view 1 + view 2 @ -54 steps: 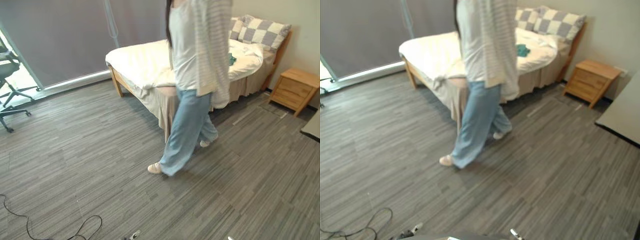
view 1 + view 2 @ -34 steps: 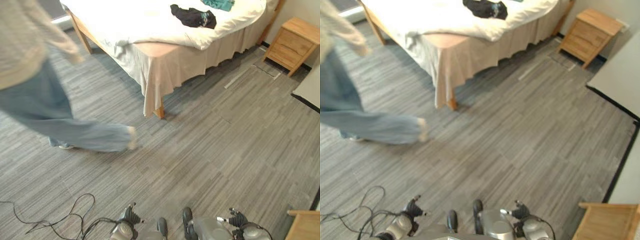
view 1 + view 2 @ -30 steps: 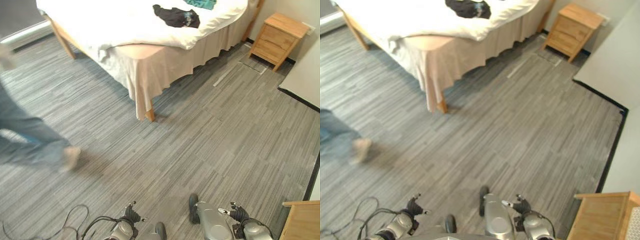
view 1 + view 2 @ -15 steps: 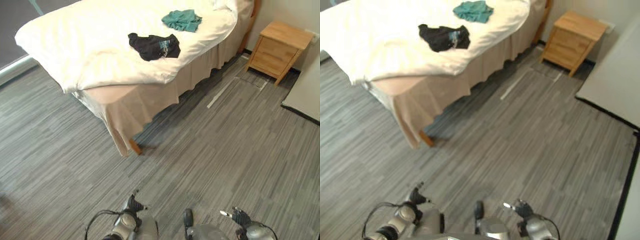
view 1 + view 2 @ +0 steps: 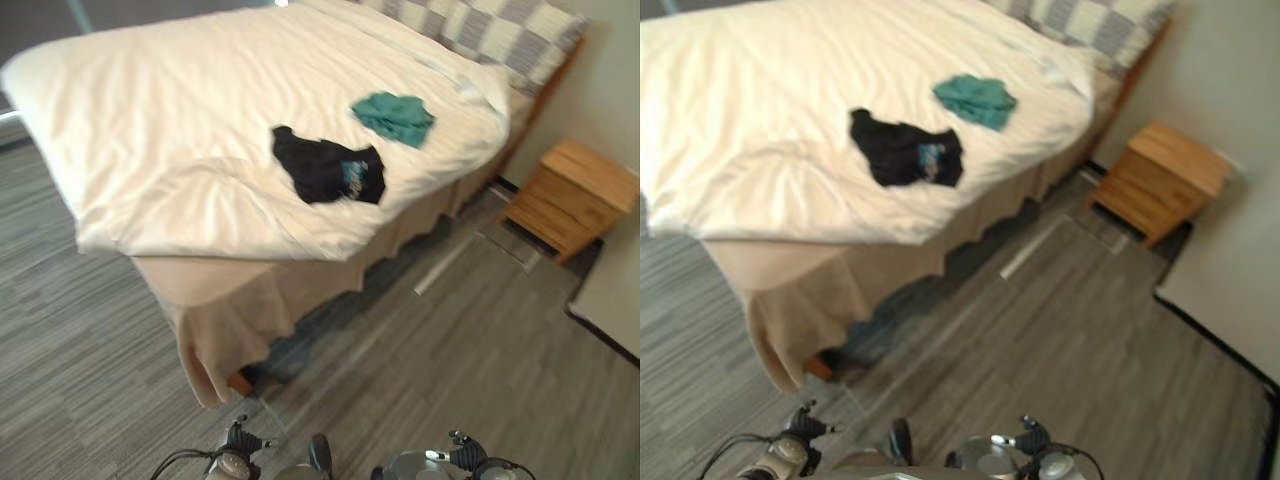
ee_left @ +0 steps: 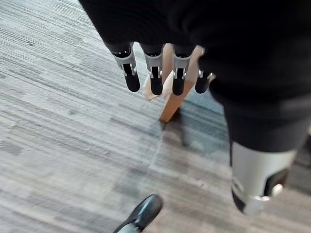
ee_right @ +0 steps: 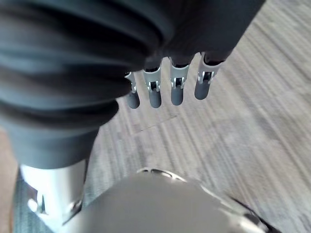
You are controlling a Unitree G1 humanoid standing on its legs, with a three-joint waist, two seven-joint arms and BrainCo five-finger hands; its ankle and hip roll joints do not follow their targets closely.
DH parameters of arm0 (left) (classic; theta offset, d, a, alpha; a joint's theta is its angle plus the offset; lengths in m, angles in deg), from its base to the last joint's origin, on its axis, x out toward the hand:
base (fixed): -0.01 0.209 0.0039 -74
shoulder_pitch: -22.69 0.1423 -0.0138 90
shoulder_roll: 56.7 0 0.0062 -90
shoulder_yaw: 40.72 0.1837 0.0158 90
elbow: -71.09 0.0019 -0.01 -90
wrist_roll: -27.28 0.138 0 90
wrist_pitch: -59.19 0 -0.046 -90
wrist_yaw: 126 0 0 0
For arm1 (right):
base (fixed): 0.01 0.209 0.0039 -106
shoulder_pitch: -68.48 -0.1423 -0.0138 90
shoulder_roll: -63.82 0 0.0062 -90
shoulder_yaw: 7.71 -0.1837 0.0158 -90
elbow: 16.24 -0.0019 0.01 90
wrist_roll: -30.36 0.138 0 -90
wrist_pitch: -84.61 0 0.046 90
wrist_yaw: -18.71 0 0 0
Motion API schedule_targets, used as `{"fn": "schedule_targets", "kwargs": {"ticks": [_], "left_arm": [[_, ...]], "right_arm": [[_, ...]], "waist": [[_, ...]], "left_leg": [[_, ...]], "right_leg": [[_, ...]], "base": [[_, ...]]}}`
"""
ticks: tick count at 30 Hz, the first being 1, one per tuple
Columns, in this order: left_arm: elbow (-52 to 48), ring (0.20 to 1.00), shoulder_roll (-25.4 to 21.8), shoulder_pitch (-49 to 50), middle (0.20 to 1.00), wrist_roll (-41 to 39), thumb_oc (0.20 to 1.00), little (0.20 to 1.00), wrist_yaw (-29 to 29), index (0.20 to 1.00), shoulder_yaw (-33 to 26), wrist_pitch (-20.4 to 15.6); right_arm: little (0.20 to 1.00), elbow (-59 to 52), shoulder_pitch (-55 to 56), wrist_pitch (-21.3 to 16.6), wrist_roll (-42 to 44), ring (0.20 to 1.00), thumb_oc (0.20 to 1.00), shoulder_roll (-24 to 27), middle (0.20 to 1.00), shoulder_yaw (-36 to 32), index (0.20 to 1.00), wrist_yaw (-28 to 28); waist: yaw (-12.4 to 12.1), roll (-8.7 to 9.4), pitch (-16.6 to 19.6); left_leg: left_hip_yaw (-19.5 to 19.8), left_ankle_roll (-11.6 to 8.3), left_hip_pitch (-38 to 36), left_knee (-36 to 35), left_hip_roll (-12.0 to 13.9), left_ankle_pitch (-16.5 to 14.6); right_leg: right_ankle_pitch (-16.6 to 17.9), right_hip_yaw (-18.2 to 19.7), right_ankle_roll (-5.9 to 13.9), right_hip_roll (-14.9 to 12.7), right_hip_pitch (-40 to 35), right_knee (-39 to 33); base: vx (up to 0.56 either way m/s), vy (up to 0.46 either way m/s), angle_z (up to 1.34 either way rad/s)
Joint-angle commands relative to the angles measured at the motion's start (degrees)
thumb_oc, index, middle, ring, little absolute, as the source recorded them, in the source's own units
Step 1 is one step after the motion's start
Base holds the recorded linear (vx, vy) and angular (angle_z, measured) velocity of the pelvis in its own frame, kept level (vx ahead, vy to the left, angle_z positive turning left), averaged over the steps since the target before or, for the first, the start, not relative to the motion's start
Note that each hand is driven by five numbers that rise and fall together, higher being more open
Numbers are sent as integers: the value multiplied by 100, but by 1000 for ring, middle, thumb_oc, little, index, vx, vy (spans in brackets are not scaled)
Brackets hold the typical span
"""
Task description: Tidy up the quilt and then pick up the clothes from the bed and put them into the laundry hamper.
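A white quilt covers the bed, rumpled at its near corner above a beige bed skirt. On the quilt lie a black garment and, further back, a teal garment. Both sit toward the bed's right side. My left hand hangs over the floor with its fingers straight and nothing in it, close to the bed's wooden leg. My right hand also hangs above the floor, fingers relaxed and holding nothing.
Checkered pillows lie at the head of the bed. A wooden nightstand stands to the right of it. A pale strip lies on the grey plank floor beside the bed. A light surface's edge shows at far right.
The camera has swung and come closer to the bed, so the bed fills more of the view. The person who walked off to the left is gone. The garments lie as before.
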State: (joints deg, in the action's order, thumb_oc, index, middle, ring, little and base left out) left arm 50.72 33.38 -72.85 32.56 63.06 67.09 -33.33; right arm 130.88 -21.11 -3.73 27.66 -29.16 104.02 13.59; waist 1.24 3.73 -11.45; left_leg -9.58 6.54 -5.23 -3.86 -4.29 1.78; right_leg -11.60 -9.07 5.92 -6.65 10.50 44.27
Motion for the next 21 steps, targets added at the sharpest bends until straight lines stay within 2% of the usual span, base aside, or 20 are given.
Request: {"fn": "schedule_targets", "kwargs": {"ticks": [1, 2, 3, 4, 5, 6, 9, 13, 15, 16, 17, 18, 21], "left_arm": [[-103, 1000, -16, -110, 1000, 124, 1000, 1000, 74, 1000, -58, -37], [-101, 1000, -8, -154, 1000, 118, 1000, 1000, 109, 1000, -20, -78], [-133, 1000, -12, -218, 1000, 114, 1000, 1000, 130, 1000, -35, -102], [-134, 1000, -10, -214, 1000, 115, 1000, 1000, 130, 1000, -36, -101], [-128, 1000, -27, -249, 1000, 152, 1000, 1000, 96, 1000, 35, -110], [-115, 1000, 29, -240, 1000, -59, 1000, 1000, 157, 1000, -56, -123], [-120, 1000, 97, -111, 1000, -383, 1000, 1000, 205, 1000, -232, -159], [-272, 1000, 201, 40, 1000, -816, 1000, 1000, 487, 1000, -542, -250], [-986, 1000, 133, 43, 1000, -1074, 1000, 1000, 673, 1000, -677, -400], [-1010, 1000, 129, 59, 1000, -1075, 1000, 1000, 673, 1000, -677, -386], [-2062, 1000, -70, 50, 1000, -1331, 1000, 1000, 945, 1000, -956, -580], [-2491, 1000, -204, 12, 1000, -1327, 1000, 1000, 1037, 1000, -1067, -644], [-3479, 1000, -867, -276, 1000, -1119, 1000, 1000, 1342, 1000, -1418, -805]], "right_arm": [[1000, -79, -323, -51, -303, 1000, 1000, 27, 1000, 15, 1000, -49], [1000, -41, -349, -40, -296, 1000, 1000, 35, 1000, 53, 1000, -67], [1000, 17, -309, 5, -257, 1000, 1000, 71, 1000, 2, 1000, -73], [1000, 20, -309, 4, -257, 1000, 1000, 72, 1000, 4, 1000, -73], [1000, 29, -237, 25, -281, 1000, 1000, 88, 1000, -17, 1000, -61], [1000, 217, -290, 54, -290, 1000, 1000, 40, 1000, 14, 1000, -71], [1000, 414, -192, 26, -290, 1000, 1000, -18, 1000, 60, 1000, -44], [1000, 795, -166, -58, -147, 1000, 1000, -21, 1000, -152, 1000, -179], [1000, 760, -99, -121, -62, 1000, 1000, 30, 1000, -315, 1000, -319], [1000, 761, -95, -122, -62, 1000, 1000, 28, 1000, -313, 1000, -319], [1000, 700, 32, -167, 78, 1000, 1000, 82, 1000, -517, 1000, -444], [1000, 764, 60, -159, 63, 1000, 1000, 104, 1000, -566, 1000, -497], [1000, 905, 152, -166, -23, 1000, 1000, 145, 1000, -579, 1000, -505]], "waist": [[17, -77, -422], [116, -18, -446], [250, 56, -449], [252, 43, -451], [241, 84, -422], [204, 130, -368], [144, 105, -210], [31, 12, -132], [11, -10, -168], [25, -7, -171], [76, -61, -206], [118, -103, -182], [175, -216, -81]], "left_leg": [[190, -629, -156, 277, 658, -734], [471, -695, -292, 255, 636, -844], [815, -792, -350, 257, 676, -968], [818, -788, -357, 274, 686, -999], [942, -783, -326, 315, 654, -1070], [1088, -869, -398, 383, 783, -1124], [1341, -980, -409, 446, 905, -1160], [1432, -1224, -250, 458, 1142, -950], [1178, -1285, -71, 484, 1240, -788], [1191, -1287, -72, 488, 1239, -791], [615, -1295, 83, 481, 1376, -607], [441, -1334, 43, 382, 1407, -565], [312, -1380, -129, 160, 1456, -486]], "right_leg": [[858, 443, 407, -231, -639, -2729], [851, 911, 371, -151, -674, -3573], [1021, 1882, 476, -42, -467, -4169], [1013, 1877, 478, -35, -489, -4183], [985, 2051, 431, -70, -565, -4299], [1137, 1952, 468, -67, -465, -4087], [1089, 1570, 339, -81, -731, -4319], [934, 871, 227, -177, -1279, -4640], [875, 564, 231, -262, -1474, -4761], [875, 548, 231, -263, -1491, -4771], [826, 279, 254, -321, -1630, -4830], [814, 239, 245, -290, -1670, -4834], [785, 234, 271, -236, -1775, -4858]], "base": [[456, -281, 123], [437, -335, 145], [347, -272, 141], [188, -178, 153], [186, -250, 193], [234, -333, 196], [230, -295, 118], [82, -184, 81], [-30, -70, 73], [-35, -37, 83], [1, -13, 71], [36, -14, 70], [81, -10, 32]]}}
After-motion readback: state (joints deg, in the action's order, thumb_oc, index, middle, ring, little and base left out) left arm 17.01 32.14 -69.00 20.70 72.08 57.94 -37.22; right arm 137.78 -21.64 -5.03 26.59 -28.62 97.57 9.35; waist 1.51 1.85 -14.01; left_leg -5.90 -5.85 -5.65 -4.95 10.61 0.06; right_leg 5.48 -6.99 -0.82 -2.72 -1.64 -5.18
